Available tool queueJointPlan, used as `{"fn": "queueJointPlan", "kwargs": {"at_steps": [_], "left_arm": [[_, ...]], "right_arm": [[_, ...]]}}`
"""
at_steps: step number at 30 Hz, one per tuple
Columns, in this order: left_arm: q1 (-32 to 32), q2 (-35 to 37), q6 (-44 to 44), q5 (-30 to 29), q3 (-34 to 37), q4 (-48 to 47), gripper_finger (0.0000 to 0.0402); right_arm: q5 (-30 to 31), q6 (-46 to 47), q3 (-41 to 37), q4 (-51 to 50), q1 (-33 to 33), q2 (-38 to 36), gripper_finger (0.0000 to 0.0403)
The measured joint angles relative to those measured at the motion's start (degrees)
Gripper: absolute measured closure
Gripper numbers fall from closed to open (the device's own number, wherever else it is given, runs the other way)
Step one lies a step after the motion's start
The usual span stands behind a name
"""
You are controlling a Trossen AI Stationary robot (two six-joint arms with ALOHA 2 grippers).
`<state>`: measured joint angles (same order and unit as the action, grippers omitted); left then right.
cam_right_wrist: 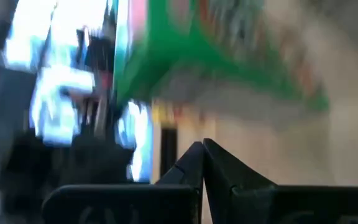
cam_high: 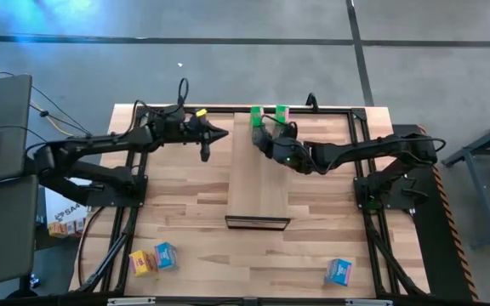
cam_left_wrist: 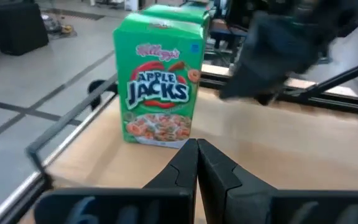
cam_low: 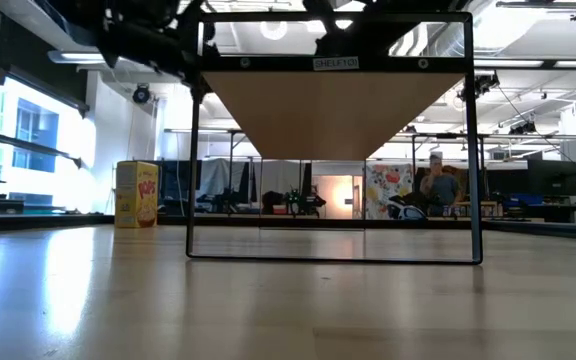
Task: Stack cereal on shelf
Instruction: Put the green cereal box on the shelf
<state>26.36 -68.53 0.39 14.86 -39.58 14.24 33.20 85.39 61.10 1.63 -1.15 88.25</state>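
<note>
Two green cereal boxes [cam_high: 256,116] [cam_high: 281,112] stand upright on the far end of the pale shelf panel [cam_high: 259,178]. In the left wrist view the front green box [cam_left_wrist: 160,87] shows its printed face, with the second [cam_left_wrist: 179,11] behind it. My left gripper [cam_high: 221,133] [cam_left_wrist: 197,149] is shut and hovers just left of the shelf, pointing at the boxes. My right gripper [cam_high: 264,136] [cam_right_wrist: 202,152] is shut too, right beside the green boxes on their near side; a blurred green box [cam_right_wrist: 229,50] fills its wrist view. No touch shows.
A yellow box [cam_high: 143,262] and a blue box [cam_high: 166,255] stand near the table's near-left corner, and another blue box [cam_high: 339,271] near-right. The low view shows a yellow box [cam_low: 136,194] on the table and the shelf's black frame [cam_low: 473,140]. The shelf's dark front edge [cam_high: 258,223] faces the near side.
</note>
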Motion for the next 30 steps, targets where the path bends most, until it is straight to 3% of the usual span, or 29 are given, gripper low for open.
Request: {"fn": "queueJointPlan", "kwargs": {"at_steps": [6,13,19,30], "left_arm": [[1.1,-6.2,0.3,0.6,-3.2,3.4,0.0401],[1.4,-15.0,-0.1,-0.1,-10.1,5.9,0.0401],[1.4,-20.7,-1.0,-0.1,-15.2,5.9,0.0401],[1.0,-24.8,-1.3,0.0,-17.3,5.5,0.0401]], "right_arm": [[-10.8,-6.0,0.0,-13.9,2.9,-5.1,0.0403],[-10.7,-14.1,-0.1,-24.8,5.6,-12.8,0.0403],[-10.7,-18.3,-0.1,-25.5,6.6,-16.3,0.0403],[-11.3,-21.4,-0.1,-25.8,6.9,-16.7,0.0403]]}}
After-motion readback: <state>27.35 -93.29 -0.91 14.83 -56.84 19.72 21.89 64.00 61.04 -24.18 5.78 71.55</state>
